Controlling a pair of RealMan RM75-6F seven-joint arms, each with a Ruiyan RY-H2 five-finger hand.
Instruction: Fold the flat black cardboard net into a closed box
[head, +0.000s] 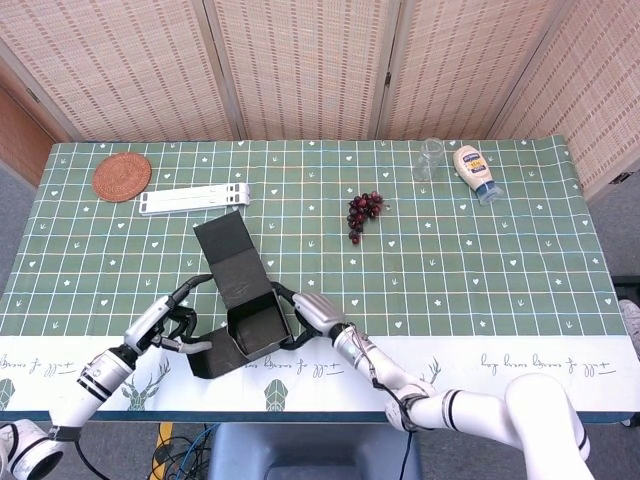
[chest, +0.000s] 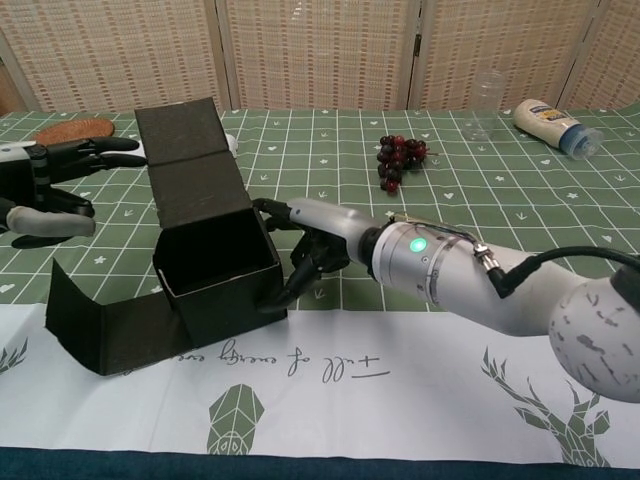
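Note:
The black cardboard box (head: 252, 327) (chest: 218, 279) stands half-formed near the table's front edge, its cavity open upward. A tall lid panel (head: 229, 255) (chest: 190, 158) rises from its back wall. One unfolded flap (head: 208, 362) (chest: 105, 325) still lies flat to the box's left. My right hand (head: 312, 314) (chest: 312, 239) is at the box's right wall with spread fingers; its fingertips (chest: 276, 299) touch that wall. To the left of the box and the lid panel, my left hand (head: 170, 324) (chest: 52, 187) is held open, fingers apart, holding nothing.
A bunch of dark grapes (head: 364, 212) (chest: 402, 158) lies mid-table. At the back right are a clear glass (head: 431, 158) and a lying mayonnaise bottle (head: 475, 172). A woven coaster (head: 122, 176) and a white stand (head: 194, 199) sit back left. A white runner (chest: 420, 370) lines the front edge.

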